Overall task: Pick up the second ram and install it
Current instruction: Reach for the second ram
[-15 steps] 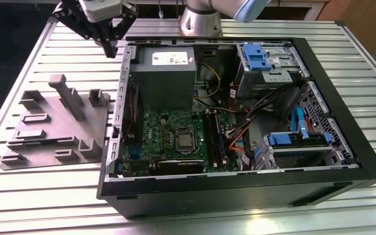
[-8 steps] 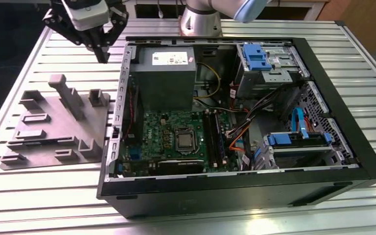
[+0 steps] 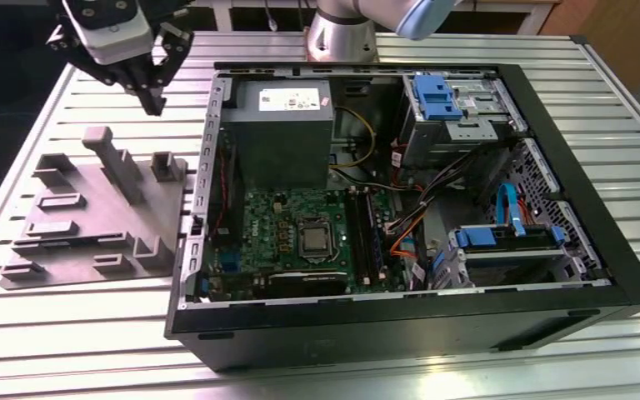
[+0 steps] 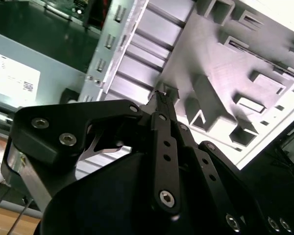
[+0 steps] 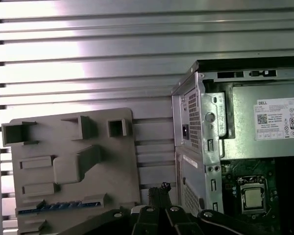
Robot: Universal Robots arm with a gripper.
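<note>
One arm holds its claw (image 3: 154, 105) in the exterior view above the slatted metal surface (image 3: 76, 333), over the gap between the grey fixture tray (image 3: 87, 225) and the open computer case (image 3: 587, 250). The tray lies on the exterior view's left, the case to its right. The claw's fingers are drawn together to a point with nothing between them. Inside the case sit the power supply (image 3: 281, 133) and the green motherboard (image 3: 281, 221).

In the second wrist view the claw (image 4: 159, 96) tapers to one closed tip over the surface (image 4: 152, 39), between the case wall (image 4: 112, 54) and the tray (image 4: 225, 58); the power supply (image 4: 19, 63) shows beyond the wall.

In the first wrist view the second ram (image 5: 59, 206) lies in a long slot along one edge of the tray (image 5: 63, 142), a blue strip well apart from the case (image 5: 196, 127). The claw (image 5: 159, 188), empty, is near the tray's corner, apart from the ram.
</note>
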